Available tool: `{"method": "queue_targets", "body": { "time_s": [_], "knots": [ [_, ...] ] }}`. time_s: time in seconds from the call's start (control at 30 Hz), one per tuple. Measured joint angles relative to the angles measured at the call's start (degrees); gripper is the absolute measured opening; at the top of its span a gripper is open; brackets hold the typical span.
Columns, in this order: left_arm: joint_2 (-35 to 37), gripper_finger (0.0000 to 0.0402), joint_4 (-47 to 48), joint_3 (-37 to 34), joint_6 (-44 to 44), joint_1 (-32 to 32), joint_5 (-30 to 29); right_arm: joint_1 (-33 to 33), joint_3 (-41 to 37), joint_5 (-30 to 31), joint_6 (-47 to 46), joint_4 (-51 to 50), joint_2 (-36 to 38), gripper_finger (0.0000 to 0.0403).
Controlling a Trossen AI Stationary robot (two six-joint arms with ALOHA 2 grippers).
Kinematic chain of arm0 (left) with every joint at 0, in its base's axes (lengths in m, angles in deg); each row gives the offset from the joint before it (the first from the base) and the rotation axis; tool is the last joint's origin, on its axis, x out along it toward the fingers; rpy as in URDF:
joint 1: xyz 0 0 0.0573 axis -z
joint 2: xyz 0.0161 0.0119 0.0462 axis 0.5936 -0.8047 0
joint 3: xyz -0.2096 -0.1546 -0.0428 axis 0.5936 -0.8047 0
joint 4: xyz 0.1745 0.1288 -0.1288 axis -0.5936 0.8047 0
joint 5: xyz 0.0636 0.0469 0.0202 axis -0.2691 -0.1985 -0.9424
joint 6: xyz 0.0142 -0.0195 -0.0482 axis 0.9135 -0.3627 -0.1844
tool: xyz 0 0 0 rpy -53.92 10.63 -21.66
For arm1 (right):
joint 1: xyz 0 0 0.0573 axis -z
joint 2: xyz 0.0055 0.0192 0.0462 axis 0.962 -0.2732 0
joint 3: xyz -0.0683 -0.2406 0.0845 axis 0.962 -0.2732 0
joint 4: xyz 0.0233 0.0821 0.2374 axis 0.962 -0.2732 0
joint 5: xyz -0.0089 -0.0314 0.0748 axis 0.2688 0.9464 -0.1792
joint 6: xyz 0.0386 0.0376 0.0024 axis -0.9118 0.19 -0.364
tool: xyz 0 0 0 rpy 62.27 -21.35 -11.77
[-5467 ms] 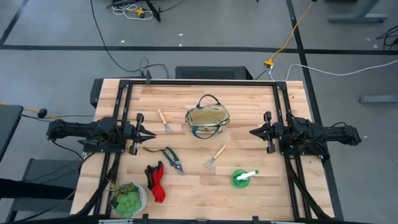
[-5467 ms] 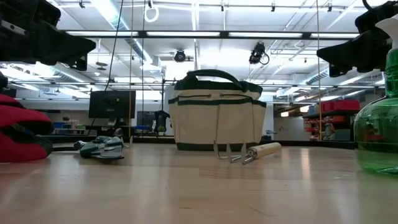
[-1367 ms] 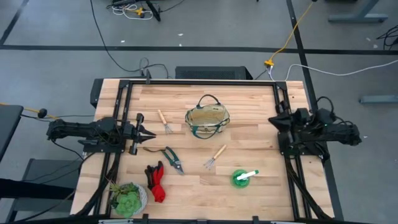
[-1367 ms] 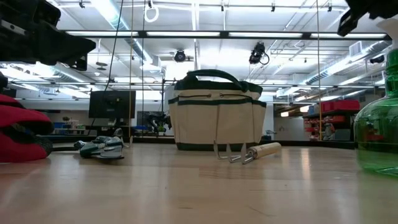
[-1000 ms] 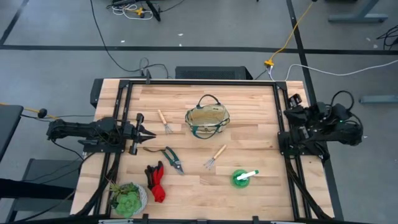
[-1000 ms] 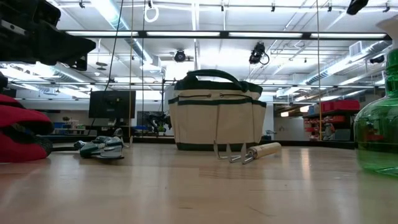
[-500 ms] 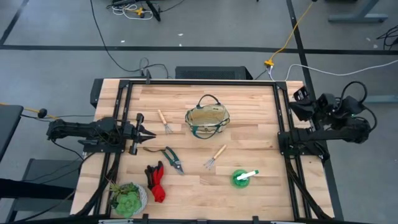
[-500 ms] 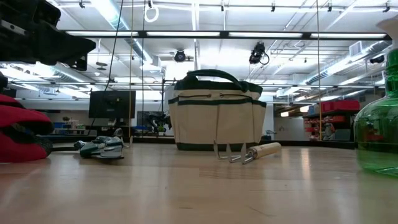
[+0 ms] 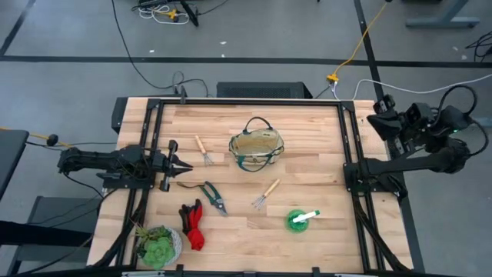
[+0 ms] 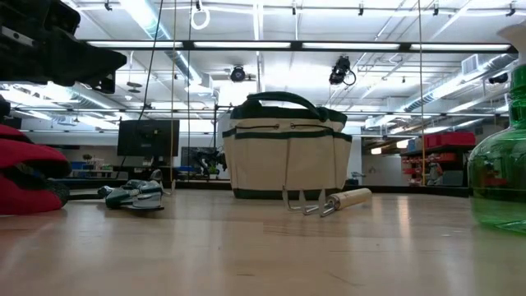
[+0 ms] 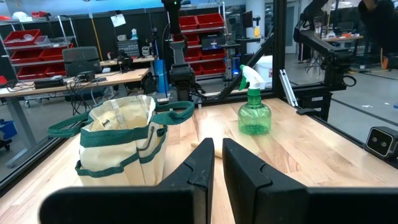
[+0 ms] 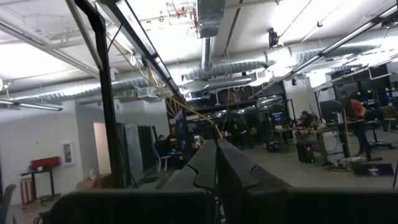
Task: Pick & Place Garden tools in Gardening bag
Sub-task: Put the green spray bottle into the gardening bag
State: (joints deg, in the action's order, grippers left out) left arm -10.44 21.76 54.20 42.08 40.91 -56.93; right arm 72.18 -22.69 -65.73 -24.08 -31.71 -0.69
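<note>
Step in hand: right arm raised off the table's right edge, nothing picked up yet
Right gripper (image 9: pixel 378 115): tilted up toward the ceiling, fingers pressed together, holding nothing
Left gripper (image 9: pixel 184 167): parked low at the left edge, fingers a narrow slit apart, empty
Doing it well: bring the right gripper down over the nearest tool, probably the green spray bottle (image 9: pixel 298 220) or the hand fork (image 9: pixel 264 193), part the fingers wide first, and grip the fork across its wooden handle
Gardening bag (image 9: pixel 256 148): mid-table toward the far side, upright, mouth open
Bag's look: tan fabric, dark green trim, thin looped handles
Other tools: second fork (image 9: pixel 204 150), pruning shears (image 9: pixel 211 195), red-and-black gloves (image 9: pixel 192 225), all left of the bag or in front of it
</note>
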Motion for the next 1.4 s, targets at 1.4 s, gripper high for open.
{"method": "queue_targets", "body": {
  "time_s": [1.4],
  "knots": [
    [0.00, 0.0042, 0.00, 0.00, 0.00, -0.02, 0.02, 0.01, 8.82, 0.01, 7.58, -18.26, -4.35, 0.0016]
  ]
}}
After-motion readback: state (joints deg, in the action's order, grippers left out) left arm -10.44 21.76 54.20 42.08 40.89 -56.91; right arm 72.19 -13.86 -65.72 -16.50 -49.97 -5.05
